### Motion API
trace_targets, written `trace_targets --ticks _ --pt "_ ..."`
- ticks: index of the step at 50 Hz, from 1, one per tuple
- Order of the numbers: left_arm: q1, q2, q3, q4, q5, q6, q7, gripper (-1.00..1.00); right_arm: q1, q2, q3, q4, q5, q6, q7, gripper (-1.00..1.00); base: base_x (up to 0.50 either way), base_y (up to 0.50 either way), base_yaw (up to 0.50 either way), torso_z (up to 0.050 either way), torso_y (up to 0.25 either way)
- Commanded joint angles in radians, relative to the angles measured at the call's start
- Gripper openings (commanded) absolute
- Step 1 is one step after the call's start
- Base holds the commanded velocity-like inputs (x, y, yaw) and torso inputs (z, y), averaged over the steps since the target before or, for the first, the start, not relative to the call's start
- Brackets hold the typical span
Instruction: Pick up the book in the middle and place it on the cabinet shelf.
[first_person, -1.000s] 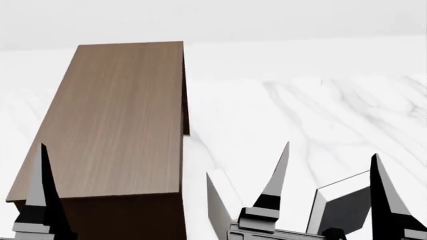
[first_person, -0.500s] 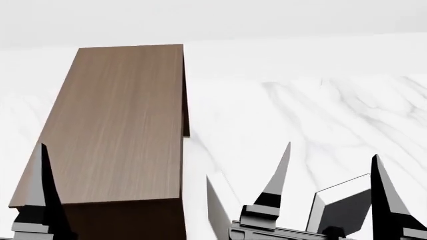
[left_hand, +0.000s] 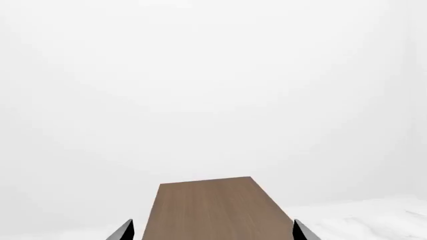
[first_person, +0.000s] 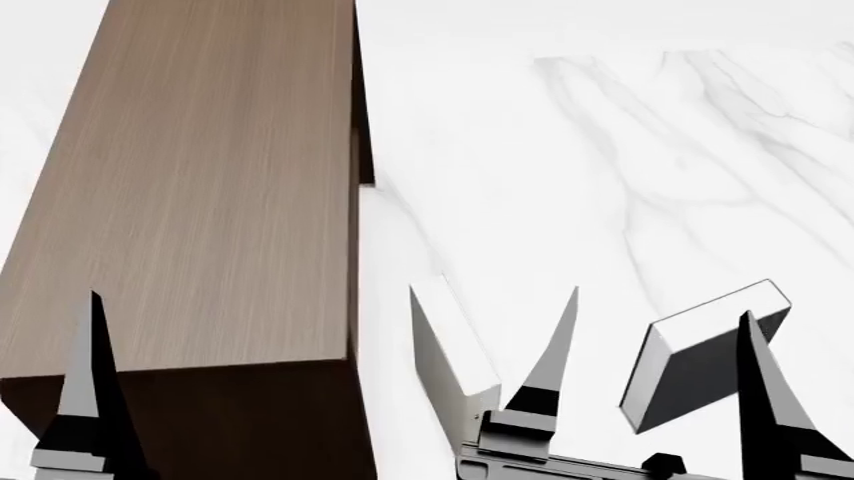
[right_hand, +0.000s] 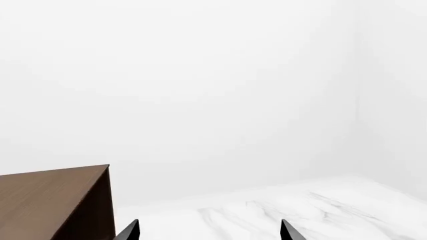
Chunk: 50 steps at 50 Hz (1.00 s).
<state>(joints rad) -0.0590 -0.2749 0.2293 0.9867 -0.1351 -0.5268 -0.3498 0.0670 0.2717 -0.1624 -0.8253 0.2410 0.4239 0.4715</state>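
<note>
The book (first_person: 694, 365), thick and squarish with a grey cover and white page edges, stands tilted on the marble floor at the lower right of the head view. The cabinet shelf (first_person: 200, 190) is a tall brown wood-grain block on the left. It also shows in the left wrist view (left_hand: 213, 210) and the right wrist view (right_hand: 50, 200). My right gripper (first_person: 659, 303) is open and empty, and its fingers frame the book from nearer the camera. My left gripper (left_hand: 213, 231) is open and empty over the cabinet's near end. Only one of its fingers (first_person: 88, 385) shows in the head view.
A thinner pale book (first_person: 447, 350) stands on edge just right of the cabinet's near corner, left of my right gripper. White marble floor (first_person: 601, 180) stretches beyond, up to a plain white wall (right_hand: 213, 100).
The head view has tipped downward: the cabinet now fills more of the left side and both books show more fully. Both grippers keep the same open stance.
</note>
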Motion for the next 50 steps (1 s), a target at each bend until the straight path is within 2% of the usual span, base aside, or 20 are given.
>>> trace_targets --ticks 1,3,4,7,10,13,15,22,27,31,32,35,37,38,41,44,50 --pt "0.007 0.005 -0.013 -0.007 -0.039 0.055 0.000 1.00 0.001 0.007 -0.008 0.012 0.004 -0.008 0.005 1.00 0.00 0.00 0.00 0.037 -0.211" --pt "0.005 0.006 -0.022 0.015 -0.093 0.028 0.013 1.00 0.001 0.007 -0.010 0.013 0.004 -0.009 0.006 1.00 0.00 0.00 0.00 0.018 -0.105" --pt "-0.008 -0.001 0.000 0.024 -0.043 -0.003 -0.013 1.00 0.001 0.008 -0.012 0.014 0.003 -0.009 0.007 1.00 0.00 0.00 0.00 0.000 0.000" --pt "-0.025 -0.015 0.011 0.059 -0.066 -0.041 -0.026 1.00 0.004 0.010 -0.016 0.012 0.005 -0.005 0.009 1.00 0.00 0.00 0.00 0.000 0.000" --pt "-0.071 -0.120 0.060 0.060 -0.185 -0.051 -0.178 1.00 0.003 0.012 -0.015 0.007 0.010 -0.003 0.010 1.00 0.00 0.00 0.00 0.000 0.000" --pt "-0.164 -0.270 0.164 0.060 -0.346 -0.056 -0.415 1.00 0.010 0.017 -0.016 -0.019 0.016 0.020 0.016 1.00 0.00 0.00 0.00 0.000 0.000" --pt "-0.195 -0.313 0.205 0.059 -0.398 -0.033 -0.485 1.00 0.008 0.019 -0.013 -0.021 0.020 0.020 0.018 1.00 0.00 0.00 0.00 0.000 0.000" --pt "-0.186 -0.310 0.201 0.025 -0.453 -0.016 -0.512 1.00 0.016 0.024 -0.010 -0.040 0.029 0.042 0.029 1.00 0.00 0.00 0.00 0.000 0.000" --pt "-0.176 -0.300 0.199 0.000 -0.468 -0.011 -0.521 1.00 0.057 0.030 -0.005 -0.092 0.050 0.146 0.060 1.00 0.00 0.00 0.00 0.000 0.000" --pt "-0.172 -0.294 0.207 -0.012 -0.466 -0.004 -0.520 1.00 0.180 0.029 0.013 -0.109 0.092 0.317 0.090 1.00 0.00 0.00 0.00 0.000 0.000" --pt "-0.174 -0.294 0.202 -0.011 -0.473 -0.008 -0.525 1.00 0.265 0.023 0.025 -0.118 0.112 0.400 0.105 1.00 0.00 0.00 0.00 0.000 0.000" --pt "-0.176 -0.295 0.197 -0.009 -0.482 -0.010 -0.530 1.00 0.390 0.001 0.054 -0.104 0.154 0.500 0.118 1.00 0.00 0.00 0.00 0.000 0.000" --pt "-0.176 -0.296 0.196 -0.012 -0.483 -0.008 -0.532 1.00 0.524 -0.039 0.084 -0.019 0.182 0.578 0.133 1.00 0.00 0.00 0.00 0.000 0.000" --pt "-0.176 -0.296 0.196 -0.012 -0.484 -0.008 -0.532 1.00 0.526 -0.039 0.084 -0.019 0.183 0.580 0.134 1.00 0.00 0.00 0.00 0.000 0.000" --pt "-0.174 -0.297 0.198 -0.013 -0.480 0.000 -0.530 1.00 0.684 -0.083 0.094 0.159 0.166 0.597 0.157 1.00 0.00 0.00 0.00 0.000 0.000" --pt "-0.173 -0.296 0.193 -0.013 -0.492 0.012 -0.525 1.00 0.752 -0.123 0.126 0.301 0.176 0.565 0.145 1.00 0.00 0.00 0.00 0.000 0.000" --pt "-0.185 -0.292 0.205 -0.003 -0.494 0.002 -0.531 1.00 0.853 -0.126 0.084 0.533 0.109 0.503 0.152 1.00 0.00 0.00 0.00 0.000 0.000"
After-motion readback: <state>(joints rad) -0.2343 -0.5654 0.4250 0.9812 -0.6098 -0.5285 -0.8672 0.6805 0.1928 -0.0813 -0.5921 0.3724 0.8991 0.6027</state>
